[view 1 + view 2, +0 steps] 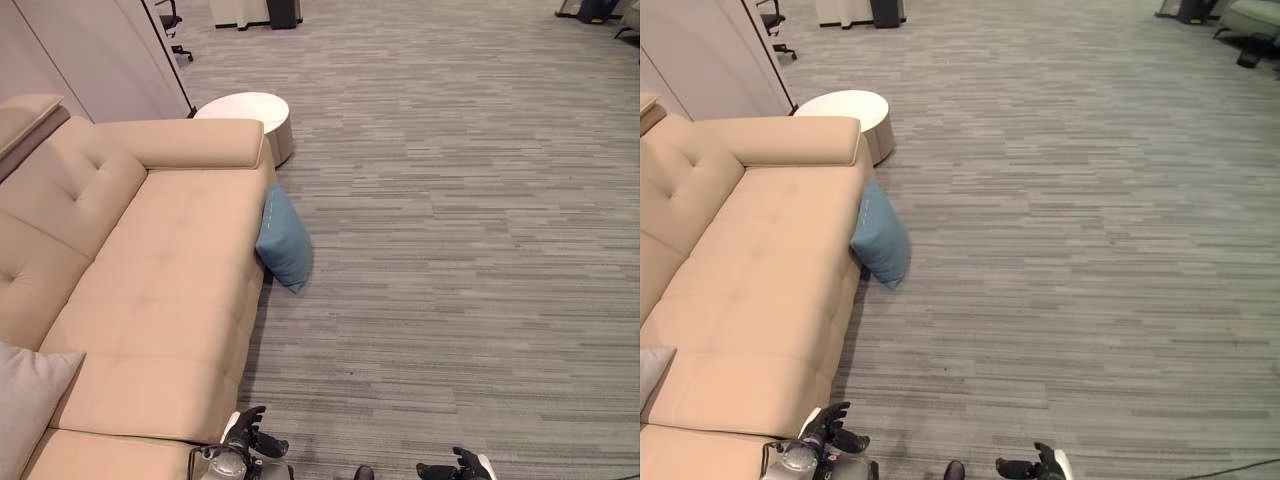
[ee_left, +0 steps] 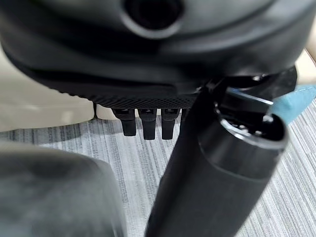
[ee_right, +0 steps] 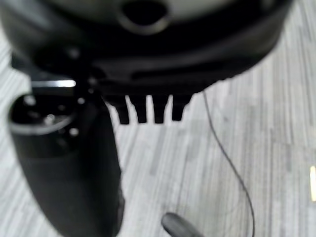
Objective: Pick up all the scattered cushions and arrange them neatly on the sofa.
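a blue cushion (image 1: 284, 238) leans on the floor against the beige sofa (image 1: 170, 290), around 11 o'clock; a grey cushion (image 1: 25, 400) sits at 10 o'clock. left hand (image 1: 250, 432) and right hand (image 1: 455, 466) hang relaxed, fingers loosely spread, empty.

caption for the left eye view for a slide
Blue cushion leaning on the beige sofa front, grey cushion on its seat, both hands empty.

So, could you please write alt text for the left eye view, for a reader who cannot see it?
A blue cushion stands on the grey carpet, leaning against the front of a beige sofa. A grey cushion lies on the sofa seat, and a round white table stands past the armrest. The left robot hand and the right robot hand, both empty, show at the bottom edge.
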Motion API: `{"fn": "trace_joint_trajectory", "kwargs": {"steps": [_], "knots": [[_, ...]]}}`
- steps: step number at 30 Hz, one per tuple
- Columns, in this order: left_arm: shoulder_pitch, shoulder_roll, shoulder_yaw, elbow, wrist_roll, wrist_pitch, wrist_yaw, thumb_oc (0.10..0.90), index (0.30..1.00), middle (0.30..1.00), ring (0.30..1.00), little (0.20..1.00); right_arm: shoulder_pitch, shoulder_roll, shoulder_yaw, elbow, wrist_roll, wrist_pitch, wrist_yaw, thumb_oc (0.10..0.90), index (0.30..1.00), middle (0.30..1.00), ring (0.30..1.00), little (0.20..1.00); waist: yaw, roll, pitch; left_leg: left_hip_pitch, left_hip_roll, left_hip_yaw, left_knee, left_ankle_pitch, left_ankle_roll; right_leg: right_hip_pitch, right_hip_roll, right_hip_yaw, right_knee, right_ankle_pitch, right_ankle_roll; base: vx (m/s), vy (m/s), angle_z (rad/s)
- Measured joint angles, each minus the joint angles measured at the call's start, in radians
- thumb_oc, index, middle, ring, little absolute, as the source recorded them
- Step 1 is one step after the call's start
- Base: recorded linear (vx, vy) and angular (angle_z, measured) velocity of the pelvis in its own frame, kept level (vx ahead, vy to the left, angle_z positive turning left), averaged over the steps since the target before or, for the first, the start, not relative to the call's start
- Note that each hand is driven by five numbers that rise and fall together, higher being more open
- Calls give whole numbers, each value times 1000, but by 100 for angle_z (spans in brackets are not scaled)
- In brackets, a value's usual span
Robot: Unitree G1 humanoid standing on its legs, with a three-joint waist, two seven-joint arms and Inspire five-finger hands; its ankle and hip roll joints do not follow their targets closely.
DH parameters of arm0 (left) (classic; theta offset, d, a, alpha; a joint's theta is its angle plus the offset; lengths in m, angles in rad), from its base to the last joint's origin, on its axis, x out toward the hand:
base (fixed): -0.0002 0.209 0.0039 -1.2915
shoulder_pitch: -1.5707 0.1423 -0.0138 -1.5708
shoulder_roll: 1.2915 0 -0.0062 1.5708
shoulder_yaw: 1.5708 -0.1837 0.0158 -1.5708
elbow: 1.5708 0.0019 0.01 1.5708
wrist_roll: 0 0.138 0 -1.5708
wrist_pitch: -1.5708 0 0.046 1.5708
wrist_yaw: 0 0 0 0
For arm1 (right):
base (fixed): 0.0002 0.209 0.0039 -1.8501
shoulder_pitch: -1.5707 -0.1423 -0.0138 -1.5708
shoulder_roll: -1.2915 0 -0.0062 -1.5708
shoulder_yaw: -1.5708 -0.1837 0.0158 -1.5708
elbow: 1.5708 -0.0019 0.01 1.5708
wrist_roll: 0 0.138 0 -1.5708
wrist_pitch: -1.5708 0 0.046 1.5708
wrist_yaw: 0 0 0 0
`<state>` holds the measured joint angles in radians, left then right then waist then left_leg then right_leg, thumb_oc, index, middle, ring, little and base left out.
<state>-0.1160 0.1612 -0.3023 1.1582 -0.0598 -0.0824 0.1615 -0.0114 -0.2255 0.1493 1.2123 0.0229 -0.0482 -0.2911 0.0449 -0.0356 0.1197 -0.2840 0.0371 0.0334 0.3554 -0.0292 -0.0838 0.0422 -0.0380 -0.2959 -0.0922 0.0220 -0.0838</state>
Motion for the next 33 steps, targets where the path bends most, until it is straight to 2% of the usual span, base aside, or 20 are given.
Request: {"fn": "trace_joint_trajectory", "kwargs": {"steps": [2,4,7,8,9,11,12,13,15,16,19,20,22,24,26,28,29,30,31,33], "knots": [[0,-2,-13,1,2,2,-1,800,900,900,900,900,-2,-1,0,0,0,0,-2,800,900,900,900,900,-2,14,12,28,-57,-4,-235,28,-4,20,9,11,0,-22,19,245,24,-12],[-1,-8,-11,0,0,2,-1,800,900,900,900,900,-6,-3,0,12,-1,1,-6,800,900,900,900,900,6,34,22,31,-113,-49,-372,74,-4,37,21,40,0,-43,40,262,30,-53],[19,-8,8,2,-2,1,1,800,900,900,900,900,18,-2,10,33,-7,2,-9,800,900,900,900,900,27,66,13,61,-110,-43,-322,104,26,105,54,91,0,-86,60,294,74,-68],[33,-6,10,7,-3,1,0,800,900,900,900,900,42,0,18,38,-13,6,-10,800,900,900,900,900,27,68,-4,86,-110,-47,-325,155,73,128,56,109,11,-121,74,239,107,-40],[34,4,11,7,-16,1,1,800,900,900,900,900,51,9,20,40,-18,14,-8,800,900,900,900,900,34,47,-17,111,-125,-32,-338,147,108,122,30,122,49,-153,93,206,112,-42],[32,22,11,11,-18,2,0,800,900,900,900,900,55,16,20,38,-24,14,-9,800,900,900,900,900,34,22,-26,151,-143,-10,-370,137,139,97,-4,127,145,-202,135,170,113,-40],[27,25,10,11,-18,6,0,800,900,900,900,900,47,15,19,37,-29,15,-8,800,900,900,900,900,35,22,-25,168,-144,-7,-374,130,166,60,-15,128,247,-225,160,170,147,-36],[17,33,6,11,-18,13,0,800,900,900,900,900,33,12,18,21,-44,15,-6,800,900,900,900,900,31,37,-18,205,-140,-5,-383,121,188,-118,-60,124,629,-271,236,168,128,-20],[9,47,-6,11,-18,13,0,800,900,900,900,900,31,8,19,-12,-45,13,-7,800,900,900,900,900,22,37,-17,234,-155,-9,-385,101,208,-238,-120,108,810,-268,239,133,58,3],[7,50,-9,10,-19,13,1,800,900,900,900,900,17,6,18,-20,-45,11,-7,800,900,900,900,900,22,39,-17,250,-161,-9,-390,93,200,-281,-142,102,829,-269,238,147,-32,20],[-3,50,-9,0,-17,5,0,800,900,900,900,900,-47,-31,14,30,-45,0,28,800,900,900,900,900,28,58,-6,305,-164,-36,-392,46,172,-322,-181,50,680,-262,229,229,-75,27],[17,57,4,6,-15,0,0,800,900,900,900,900,-54,-41,12,7,-44,-15,29,800,900,900,900,900,27,56,-6,330,-165,-30,-411,36,178,-343,-175,55,559,-241,217,244,-112,-9],[47,72,6,23,-12,18,-3,800,900,900,900,900,-57,-34,13,-3,-44,-20,47,800,900,900,900,900,21,42,-4,359,-166,-19,-417,19,174,-374,-161,55,440,-156,204,370,-166,-16],[51,57,12,60,-12,21,-5,800,900,900,900,900,-53,-30,9,12,-43,-17,51,800,900,900,900,900,11,40,-2,374,-162,-31,-401,-46,149,-417,-155,94,340,-50,219,379,-193,-1],[60,51,23,65,-13,24,-13,800,900,900,900,900,-54,-25,-10,19,-34,-19,57,800,900,900,900,900,-7,41,-1,389,-159,-37,-393,-60,158,-414,-150,122,240,-3,221,282,-172,9],[86,48,26,65,-10,23,-21,800,900,900,900,900,-22,-15,-8,30,-18,-22,62,800,900,900,900,900,-22,16,-15,467,-155,-57,-396,-96,139,-376,-154,113,210,139,168,276,-205,18],[85,34,27,67,-2,22,-21,800,900,900,900,900,-37,-23,-8,34,-18,-21,66,800,900,900,900,900,-22,39,-21,488,-121,-74,-394,-112,119,-359,-133,104,214,150,138,244,-215,27],[85,22,27,70,4,22,-20,800,900,900,900,900,-36,-27,-9,54,-17,-12,67,800,900,900,900,900,-25,58,-38,478,-92,-98,-360,-122,101,-330,-114,82,198,144,140,132,-149,32],[72,17,25,59,9,18,-31,800,900,900,900,900,-36,-31,-7,59,-18,-6,70,800,900,900,900,900,-18,57,-39,457,-73,-101,-264,-116,91,-266,-87,61,146,138,111,202,-237,21],[70,14,28,56,9,14,-35,800,900,900,900,900,-37,-35,-3,57,-17,-8,70,800,900,900,900,900,-8,59,-47,439,-51,-106,-185,-108,78,-218,-59,56,117,121,91,189,-290,2]]}}
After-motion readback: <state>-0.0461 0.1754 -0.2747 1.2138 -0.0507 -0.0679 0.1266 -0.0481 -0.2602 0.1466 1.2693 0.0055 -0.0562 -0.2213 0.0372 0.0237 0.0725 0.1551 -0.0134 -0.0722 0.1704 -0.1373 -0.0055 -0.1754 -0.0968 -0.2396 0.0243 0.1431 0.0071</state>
